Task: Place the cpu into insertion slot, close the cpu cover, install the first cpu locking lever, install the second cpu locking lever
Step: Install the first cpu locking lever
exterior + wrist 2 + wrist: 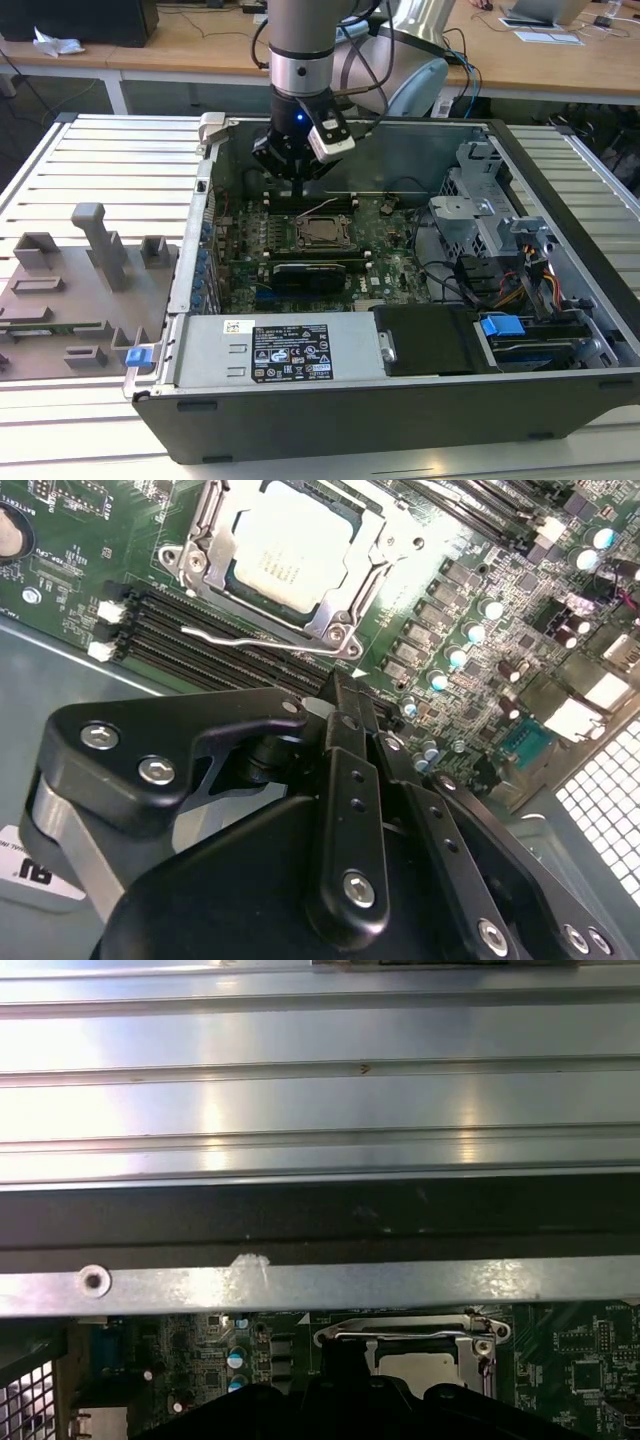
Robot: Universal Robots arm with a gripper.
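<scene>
The tool (343, 685) is seen with its fingers pressed together, the tips close to a thin wire locking lever (255, 640). Just beyond that lever, the cpu (290, 548) is seated in the insertion slot (190, 565), framed by the lowered cpu cover (368, 570).

One arm (300, 40), one gripper (300, 185), one cpu (290, 545), one cover (200, 560), one green board (390, 270), one black card (310, 275), one case (400, 415), one power supply (280, 350), one grey fixture tray (60, 300), two blue clips (140, 355)
</scene>
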